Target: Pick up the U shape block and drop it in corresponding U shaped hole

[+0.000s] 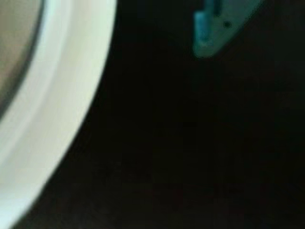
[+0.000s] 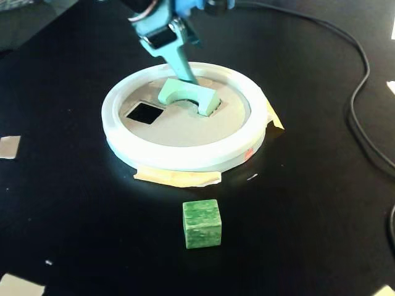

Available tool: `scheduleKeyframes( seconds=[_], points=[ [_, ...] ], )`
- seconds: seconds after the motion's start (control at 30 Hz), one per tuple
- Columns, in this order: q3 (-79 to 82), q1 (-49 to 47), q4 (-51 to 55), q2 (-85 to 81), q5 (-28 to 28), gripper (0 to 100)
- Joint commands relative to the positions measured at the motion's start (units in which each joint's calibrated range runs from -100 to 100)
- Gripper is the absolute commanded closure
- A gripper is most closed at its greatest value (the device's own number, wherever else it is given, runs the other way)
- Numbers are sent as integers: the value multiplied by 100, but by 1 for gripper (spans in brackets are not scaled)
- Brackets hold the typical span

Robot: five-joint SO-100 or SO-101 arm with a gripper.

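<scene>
The pale mint-green U shape block [image 2: 188, 95] lies on the tan disc [image 2: 179, 126] inside its white rim [image 2: 185, 157], notch toward the camera, tilted and sticking up. It covers the U shaped hole, which is hidden under it. My teal gripper [image 2: 184, 73] hangs over the far side of the disc, one finger touching the block's back edge. The wrist view shows one teal fingertip [image 1: 206, 29] over dark table, a wide empty gap beside it, and the white rim [image 1: 62, 109] at the left. The block is not between the jaws.
A small square cutout [image 2: 145, 112] is at the disc's left. A darker mottled green cube [image 2: 202, 223] stands on the black table in front of the disc. Tape strips [image 2: 176, 179] hold the disc's edge. A black cable [image 2: 361, 117] runs along the right.
</scene>
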Motion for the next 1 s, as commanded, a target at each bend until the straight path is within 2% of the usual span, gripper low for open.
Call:
scheduleKeyframes(
  seconds=[0.0,0.3,0.53,0.7,0.97],
  points=[
    [222,104,1104,-398,5,0],
    [-169,29,1114,-577,-5,0],
    [-2337,104,1204,-756,59,0],
    [-2893,478,1214,-783,664,0],
    [-2865,1240,1224,-747,2369,0]
  ],
)
